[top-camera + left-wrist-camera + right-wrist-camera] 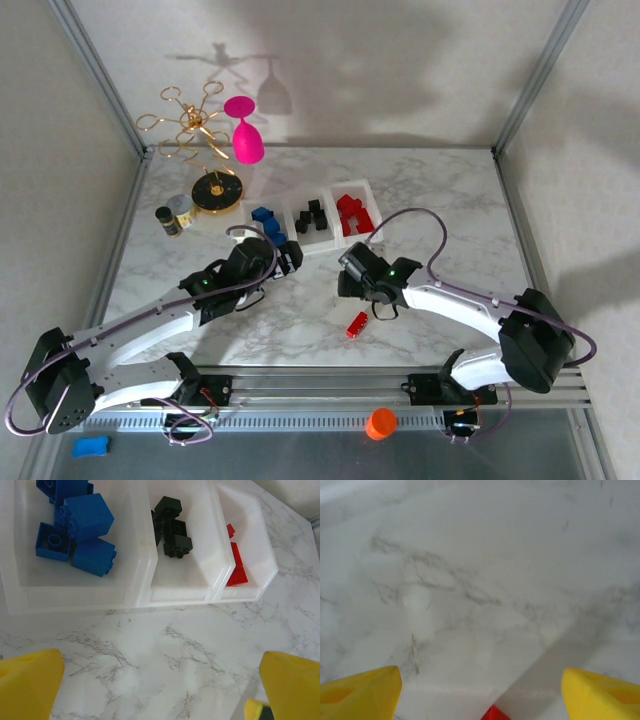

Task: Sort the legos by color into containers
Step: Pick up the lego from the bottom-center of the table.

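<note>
l gripper [160,680] & r gripper [480,677] both w/ fingers apart, empty. tray [145,565] holds blue bricks [82,535], black bricks [172,530], red bricks [235,565] separately. one red brick [357,324] on table [175,645] just by r gripper.

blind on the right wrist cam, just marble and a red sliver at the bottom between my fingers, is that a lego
Observer: Probably. One red lego lies loose on the marble beside the right arm, nearer the bases than the right gripper.
Operator: where are the bins from there
Observer: The containers sit just beyond that gripper, farther from the bases. The red bricks are in the right-hand compartment.
Operator: left arm in my way
Observer: The left gripper is open by the containers' left end, apart from yours.
</note>
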Available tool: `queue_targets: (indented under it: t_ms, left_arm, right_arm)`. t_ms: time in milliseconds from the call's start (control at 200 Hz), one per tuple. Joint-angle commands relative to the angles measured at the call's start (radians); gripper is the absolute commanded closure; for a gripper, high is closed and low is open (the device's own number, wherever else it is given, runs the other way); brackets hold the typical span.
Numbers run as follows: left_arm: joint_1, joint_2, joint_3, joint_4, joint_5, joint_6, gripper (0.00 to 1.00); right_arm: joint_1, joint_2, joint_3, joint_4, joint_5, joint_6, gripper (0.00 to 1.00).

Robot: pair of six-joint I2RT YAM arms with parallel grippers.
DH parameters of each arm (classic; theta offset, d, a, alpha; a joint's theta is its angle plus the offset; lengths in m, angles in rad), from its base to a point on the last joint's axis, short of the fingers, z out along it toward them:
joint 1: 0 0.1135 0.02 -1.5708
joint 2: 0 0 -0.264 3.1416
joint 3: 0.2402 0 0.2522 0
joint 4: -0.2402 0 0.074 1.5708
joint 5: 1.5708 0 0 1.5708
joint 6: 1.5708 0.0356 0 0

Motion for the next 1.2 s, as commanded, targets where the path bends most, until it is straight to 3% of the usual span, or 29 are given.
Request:
queue_targets:
  t_ms: [0,220,586,941,1196]
  left_arm:
    - [-0.008,-0.019,-0.019,-0.035,-0.017,-0.017,0.00]
    - [-0.008,-0.014,-0.030,-0.052,-0.022,-0.033,0.00]
    - [-0.008,-0.019,-0.046,-0.048,-0.024,-0.047,0.01]
    - [-0.008,-0.020,-0.035,-0.062,-0.046,-0.053,0.00]
    - [-0.007,-0.022,0.008,-0.081,-0.096,-0.021,0.00]
  right_arm:
    - [0.056,-0.027,-0.052,-0.017,-0.011,0.154,0.16]
    - [0.165,0.006,-0.108,-0.034,-0.017,0.294,0.17]
    - [0.185,0.050,-0.161,0.072,-0.046,0.296,0.45]
    - [0.185,0.053,-0.129,0.035,-0.004,0.268,0.76]
    - [0.112,0.002,-0.009,-0.017,0.100,0.133,0.83]
